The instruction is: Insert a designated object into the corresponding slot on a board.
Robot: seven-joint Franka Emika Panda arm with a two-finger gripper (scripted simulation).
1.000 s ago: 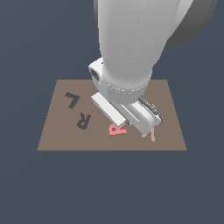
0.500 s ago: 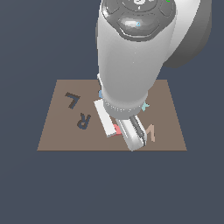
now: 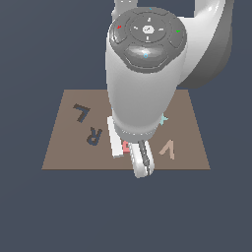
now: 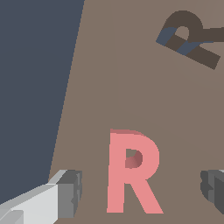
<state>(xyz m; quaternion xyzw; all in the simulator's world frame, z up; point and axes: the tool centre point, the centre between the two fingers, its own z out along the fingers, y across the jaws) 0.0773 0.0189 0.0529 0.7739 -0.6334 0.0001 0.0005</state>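
Observation:
The pink-red R block [image 4: 131,173] lies flat on the brown board [image 4: 131,87]. My gripper [image 4: 142,192] is open just above it, with one finger [image 4: 70,194] on each side of the block, apart from it. The dark R-shaped slot [image 4: 188,37] lies farther off on the board. In the exterior view the arm hides most of the block [image 3: 126,146]; only a pink sliver shows under the hand [image 3: 117,142]. The slot [image 3: 93,135] is toward the exterior view's left of it.
A dark L-shaped recess [image 3: 81,113] lies beyond the slot. A tan V piece [image 3: 167,148] lies toward the exterior view's right of the block, and a small cyan piece [image 3: 162,119] shows behind the arm. The board's edge [image 3: 123,168] is close to the hand.
The arm has swung round over the pink R and come down, so its hand now covers the block in the exterior view. The block has not moved.

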